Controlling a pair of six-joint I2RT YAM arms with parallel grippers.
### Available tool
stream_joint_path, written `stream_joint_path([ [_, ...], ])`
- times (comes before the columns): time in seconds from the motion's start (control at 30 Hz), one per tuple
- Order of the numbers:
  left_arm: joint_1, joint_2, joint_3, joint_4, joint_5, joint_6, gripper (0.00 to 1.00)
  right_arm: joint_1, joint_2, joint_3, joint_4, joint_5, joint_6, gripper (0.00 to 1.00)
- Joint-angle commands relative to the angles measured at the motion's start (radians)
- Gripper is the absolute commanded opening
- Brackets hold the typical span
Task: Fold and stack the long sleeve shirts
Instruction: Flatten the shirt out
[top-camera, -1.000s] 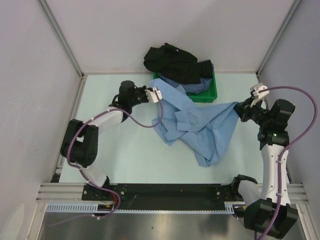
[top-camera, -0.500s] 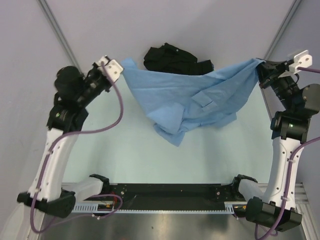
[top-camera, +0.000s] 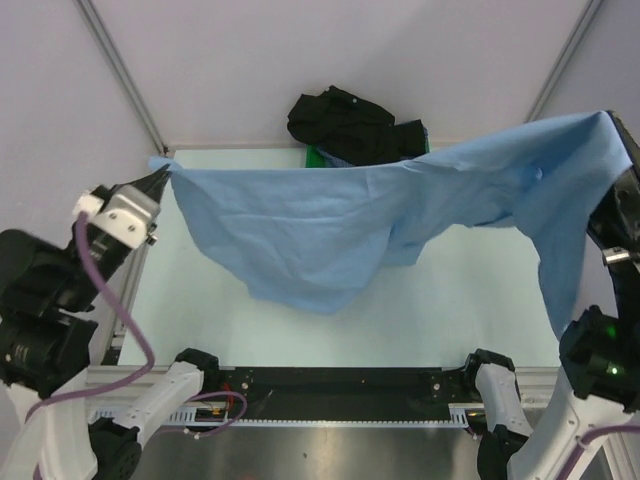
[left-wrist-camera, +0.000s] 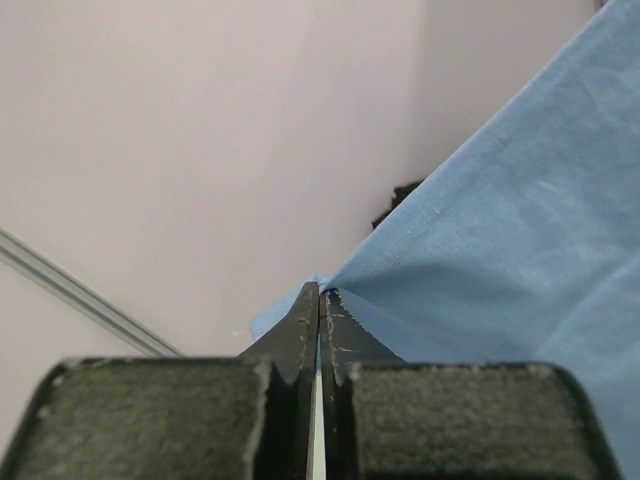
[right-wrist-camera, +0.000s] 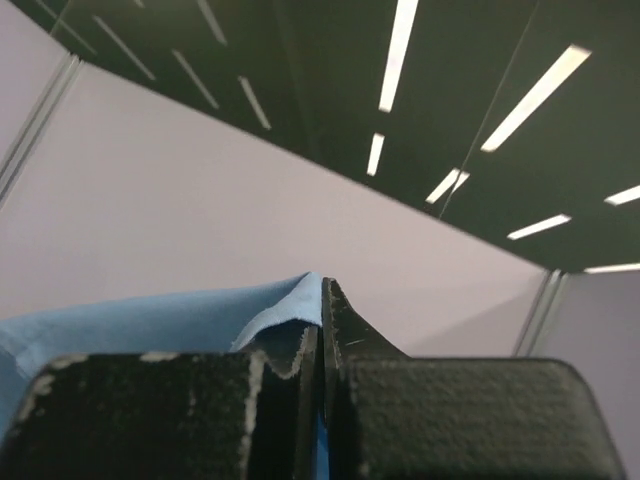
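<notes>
The left tool (top-camera: 165, 179) and right tool (right-wrist-camera: 322, 300) are each pinching an edge of the blue shirt (top-camera: 330, 215), holding it stretched in the air above the surface (top-camera: 420, 310), probably so it is hanging flat for folding. The wrist views are showing each pinch close up. Only the top view is showing the sagging middle and most of the black shirt (top-camera: 350, 125) at the back.

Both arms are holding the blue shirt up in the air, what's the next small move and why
Probably lower both end effectors together to lay the light blue shirt flat: it hangs spread between the left end effector and right end effector, sagging above the table.
</notes>
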Motion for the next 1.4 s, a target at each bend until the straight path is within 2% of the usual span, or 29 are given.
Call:
stream_joint_path([
  [0.0,-0.001,0.013,0.054,-0.043,-0.085,-0.050,0.00,-0.003,0.054,0.103,-0.003,0.129,-0.088,0.00],
  [0.17,0.001,0.055,-0.046,0.000,-0.157,-0.037,0.00,-0.006,0.117,0.101,-0.061,0.018,-0.151,0.00],
  [0.33,0.002,0.107,-0.296,0.110,-0.187,0.011,0.00,0.005,0.158,-0.150,-0.023,-0.149,-0.166,0.00],
  [0.4,0.013,0.133,-0.374,0.188,-0.179,0.032,0.00,0.036,0.178,-0.253,-0.062,-0.161,-0.223,0.00],
  [0.47,0.036,0.173,-0.446,0.243,-0.138,0.034,0.00,0.126,0.192,-0.324,-0.084,-0.112,-0.350,0.00],
  [0.5,0.043,0.177,-0.486,0.276,-0.130,0.026,0.00,0.147,0.187,-0.394,-0.061,-0.089,-0.363,0.00],
  [0.57,0.056,0.176,-0.501,0.333,-0.110,0.003,0.00,0.169,0.172,-0.431,-0.032,-0.085,-0.357,0.00],
  [0.77,0.056,0.170,-0.370,0.305,-0.086,-0.052,0.00,0.158,0.169,-0.315,0.068,0.024,-0.272,0.00],
  [0.9,0.056,0.174,-0.171,0.261,-0.040,-0.106,0.00,0.158,0.184,-0.159,0.111,0.137,-0.193,0.00],
  [1.13,0.053,0.148,0.110,0.198,0.042,-0.159,0.00,0.158,0.169,0.087,0.146,0.259,-0.185,0.00],
  [1.37,0.053,0.156,0.350,0.202,0.028,-0.248,0.00,0.163,0.192,0.320,0.145,0.320,-0.198,0.00],
])
